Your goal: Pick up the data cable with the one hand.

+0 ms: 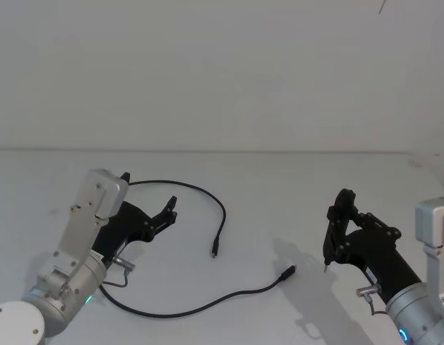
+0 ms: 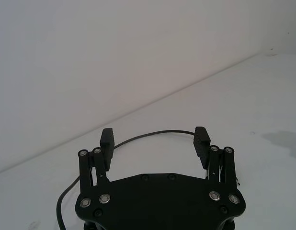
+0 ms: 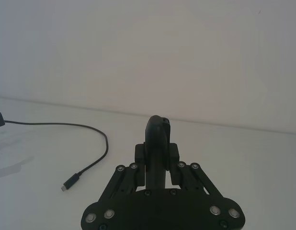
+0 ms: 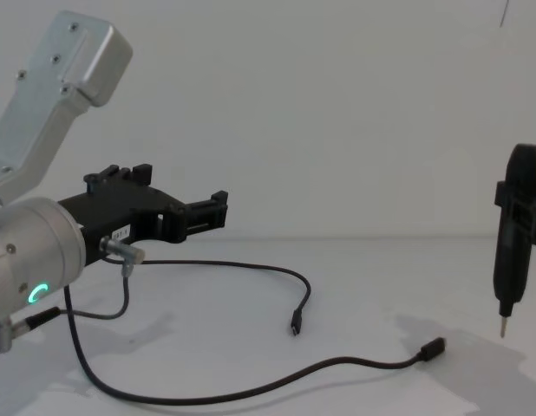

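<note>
The data cable (image 1: 224,213) lies loose on the white bench (image 1: 279,180). It forms one wide loop. One run curves away ahead of the left claw (image 1: 169,210) and ends in a plug (image 1: 215,251) off to that claw's right. The other run sweeps back under the left arm and out to a second plug (image 1: 287,272), farther right, between the two arms. The left claw is the one with the green ring light behind it. It hangs above the bench with its fingers (image 2: 107,139) spread wide and nothing between them. The nearest stretch of cord lies just below and beyond its fingertips. In the left wrist view that stretch runs from one finger across to the other, along the line of closing and not across it. I judge the wrist would need to turn, or the claw to pick a different stretch, as well as come down, before the fingers could straddle the cord. The right claw (image 1: 338,226) stands well apart beyond the second plug, clamped on a slim black pin-tipped tool (image 4: 511,251), and is clearly the farther of the two.
</note>
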Motion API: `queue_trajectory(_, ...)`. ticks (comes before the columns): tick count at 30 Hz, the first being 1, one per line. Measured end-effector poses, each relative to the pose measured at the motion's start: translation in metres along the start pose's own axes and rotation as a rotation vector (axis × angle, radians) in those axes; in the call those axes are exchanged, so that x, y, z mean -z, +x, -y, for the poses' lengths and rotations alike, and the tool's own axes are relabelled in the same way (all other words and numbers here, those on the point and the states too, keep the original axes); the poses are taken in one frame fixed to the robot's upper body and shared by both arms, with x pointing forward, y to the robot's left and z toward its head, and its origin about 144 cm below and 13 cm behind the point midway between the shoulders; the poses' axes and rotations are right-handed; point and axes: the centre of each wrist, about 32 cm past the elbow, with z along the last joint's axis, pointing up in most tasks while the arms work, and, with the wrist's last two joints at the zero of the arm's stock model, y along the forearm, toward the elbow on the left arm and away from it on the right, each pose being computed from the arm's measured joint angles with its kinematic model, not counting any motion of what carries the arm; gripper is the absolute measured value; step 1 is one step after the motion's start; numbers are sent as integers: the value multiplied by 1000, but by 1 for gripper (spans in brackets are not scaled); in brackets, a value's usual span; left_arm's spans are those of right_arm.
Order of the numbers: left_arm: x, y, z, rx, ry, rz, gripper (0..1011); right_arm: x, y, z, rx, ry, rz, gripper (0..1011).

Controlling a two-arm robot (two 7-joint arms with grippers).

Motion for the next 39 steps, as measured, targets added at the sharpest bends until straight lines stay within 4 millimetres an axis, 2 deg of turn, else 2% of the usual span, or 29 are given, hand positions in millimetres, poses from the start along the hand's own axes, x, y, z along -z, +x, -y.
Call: queue_trajectory(39,0,0,0,2,0,0,1001,0,0,0,0,0,0,279)
